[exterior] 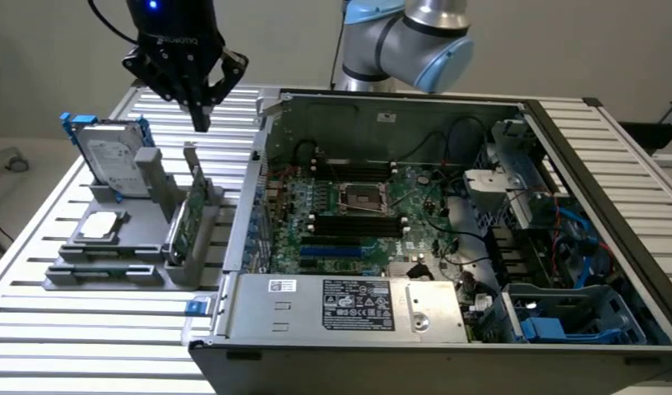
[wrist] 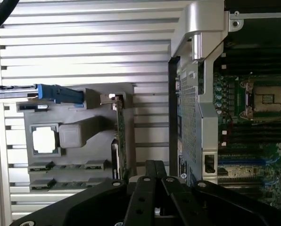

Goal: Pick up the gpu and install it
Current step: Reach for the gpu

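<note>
Where the grey plastic parts holder (exterior: 105, 273) sits on the slatted metal table (exterior: 50, 329) at the exterior view's left, the gpu (exterior: 188, 216) stands on edge in the slot on the holder's case-facing side. It is a thin green circuit-board card with a silver metal bracket at one end. In the wrist view the gpu (wrist: 120, 134) appears edge-on.

One silver hard drive with a blue frame (exterior: 108, 155) stands upright at the holder's rear. One small square silver processor chip (exterior: 99, 225) lies flat in front of it. One open black computer case (exterior: 391, 107) lies just beside the holder toward the exterior view's right, with one green motherboard (exterior: 418, 218) inside.

One black gripper (exterior: 201, 119) hangs above the holder's rear end, pointing downward and clear of the gpu. Its fingers are pressed together and hold nothing. One silver and blue robot arm (exterior: 418, 41) rises behind the case.
</note>
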You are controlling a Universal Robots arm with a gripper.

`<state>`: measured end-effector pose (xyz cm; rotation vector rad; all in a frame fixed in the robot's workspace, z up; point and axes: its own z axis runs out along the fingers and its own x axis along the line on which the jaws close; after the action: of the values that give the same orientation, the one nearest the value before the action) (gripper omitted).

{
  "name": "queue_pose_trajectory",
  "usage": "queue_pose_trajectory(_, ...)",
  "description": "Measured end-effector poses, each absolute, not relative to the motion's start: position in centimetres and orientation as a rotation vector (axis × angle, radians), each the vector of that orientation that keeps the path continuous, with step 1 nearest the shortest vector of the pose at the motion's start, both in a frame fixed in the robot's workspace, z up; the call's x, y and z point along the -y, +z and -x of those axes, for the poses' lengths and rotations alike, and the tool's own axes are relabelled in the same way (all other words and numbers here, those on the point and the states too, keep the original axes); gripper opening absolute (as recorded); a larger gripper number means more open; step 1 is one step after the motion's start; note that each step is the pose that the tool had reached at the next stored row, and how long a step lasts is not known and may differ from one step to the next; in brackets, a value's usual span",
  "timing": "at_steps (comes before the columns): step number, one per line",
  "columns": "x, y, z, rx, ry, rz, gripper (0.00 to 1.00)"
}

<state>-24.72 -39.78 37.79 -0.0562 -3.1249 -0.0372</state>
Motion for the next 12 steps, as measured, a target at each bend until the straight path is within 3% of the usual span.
queue_pose_trajectory(12,39.8,37.1,27.7,3.126,-0.010,0.037,0.11)
